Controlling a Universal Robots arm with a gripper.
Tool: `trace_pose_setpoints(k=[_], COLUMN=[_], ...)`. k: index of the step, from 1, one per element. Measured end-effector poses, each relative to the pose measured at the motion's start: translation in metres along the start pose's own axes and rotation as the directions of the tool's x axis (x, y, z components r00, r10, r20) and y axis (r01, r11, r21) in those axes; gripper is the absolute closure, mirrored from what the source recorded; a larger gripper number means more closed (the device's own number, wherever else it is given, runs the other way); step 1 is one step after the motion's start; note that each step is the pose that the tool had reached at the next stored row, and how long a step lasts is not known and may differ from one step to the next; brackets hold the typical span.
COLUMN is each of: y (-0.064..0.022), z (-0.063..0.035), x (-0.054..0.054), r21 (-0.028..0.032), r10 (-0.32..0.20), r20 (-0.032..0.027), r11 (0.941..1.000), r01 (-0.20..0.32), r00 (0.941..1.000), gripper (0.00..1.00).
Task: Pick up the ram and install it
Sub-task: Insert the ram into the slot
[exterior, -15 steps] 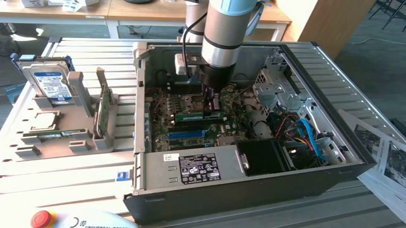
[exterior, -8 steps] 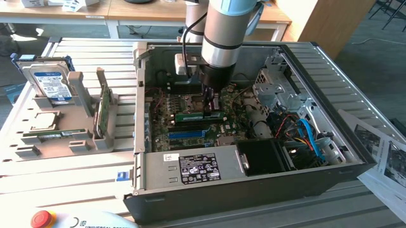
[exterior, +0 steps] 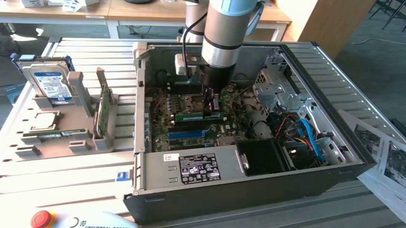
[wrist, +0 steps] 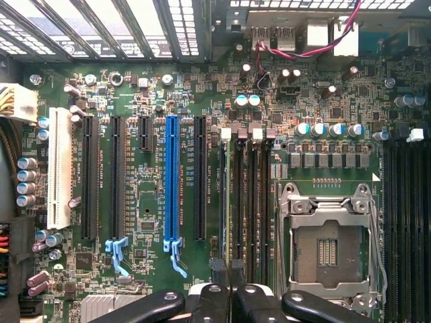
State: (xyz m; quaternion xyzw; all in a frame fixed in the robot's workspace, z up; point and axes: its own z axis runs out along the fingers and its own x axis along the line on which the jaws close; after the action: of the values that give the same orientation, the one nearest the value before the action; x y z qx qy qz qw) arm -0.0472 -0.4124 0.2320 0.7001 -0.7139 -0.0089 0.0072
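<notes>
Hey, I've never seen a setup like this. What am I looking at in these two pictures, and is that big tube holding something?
The tube is a robot arm reaching into an open computer case. One picture comes from a camera off the arm; the other looks down from the arm's wrist onto the motherboard. Its jaws are closed and seem to pinch the ram, a thin green memory stick, at the slots. Beside the case, a grey tray holds a hard drive.

Probably a lab: open PC case [exterior: 266, 187] on slatted bench [exterior: 355, 90], desks [exterior: 146, 12] behind.
</notes>
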Motion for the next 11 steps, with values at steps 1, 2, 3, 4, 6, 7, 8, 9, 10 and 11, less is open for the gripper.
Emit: trace_pose_setpoints(k=[1,2,3,4,6,7,8,9,10,11], y=[-0.0001,-0.0002,-0.0002,-0.0003,-0.0003,-0.0003,-0.0003,-0.0004,-0.0003,-0.0003], z=[0.0000,0.0000,0.0000,0.0000,0.0000,0.0000,0.0000,0.0002,0.0003,0.0007], x=[0.0000,0.0000,0.0000,0.0000,0.0000,0.0000,0.0000,0.0000,0.0000,0.0000], r21=[0.0000,0.0000,0.0000,0.0000,0.0000,0.0000,0.0000,0.0000,0.0000,0.0000], r10=[0.000,0.000,0.000,0.000,0.000,0.000,0.000,0.000,0.000,0.000], r20=[0.0000,0.0000,0.0000,0.0000,0.0001,0.0000,0.0000,-0.0001,0.0000,0.0000], r11=[1.0000,1.0000,1.0000,1.0000,1.0000,1.0000,1.0000,1.0000,1.0000,1.0000], r01=[0.000,0.000,0.000,0.000,0.000,0.000,0.000,0.000,0.000,0.000], r00=[1.0000,1.0000,1.0000,1.0000,1.0000,1.0000,1.0000,1.0000,1.0000,1.0000], gripper=[0.88,0.88,0.88,0.88,0.88,0.88,0.88,0.88,0.88,0.88])
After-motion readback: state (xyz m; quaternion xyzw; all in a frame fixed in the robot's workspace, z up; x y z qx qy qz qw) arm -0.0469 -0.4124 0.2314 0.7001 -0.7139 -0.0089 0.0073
